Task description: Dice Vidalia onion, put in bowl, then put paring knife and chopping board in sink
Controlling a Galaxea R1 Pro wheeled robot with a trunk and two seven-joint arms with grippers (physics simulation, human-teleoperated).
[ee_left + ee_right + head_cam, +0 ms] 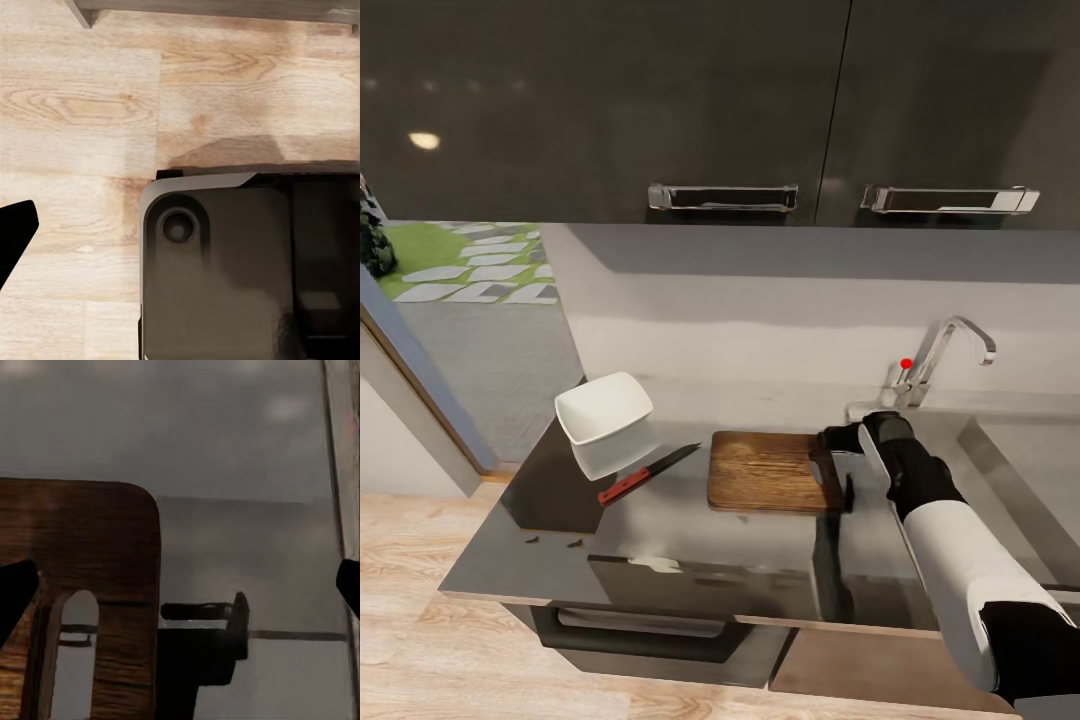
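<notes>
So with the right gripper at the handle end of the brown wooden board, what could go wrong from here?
1. The right gripper looks open at the dark-brown wooden chopping board's handle end; a shallow edge grip might slip.
2. Dragging the board could nudge the red-handled paring knife lying just beside it.
3. The knife lies close to the white squarish bowl, so both might shift.

Right arm extends forward from the near right, white forearm, black wrist. Right gripper (838, 462) points down and left, fingers spread wide apart. Left gripper: one dark fingertip (13, 234) visible, state unclear.
</notes>
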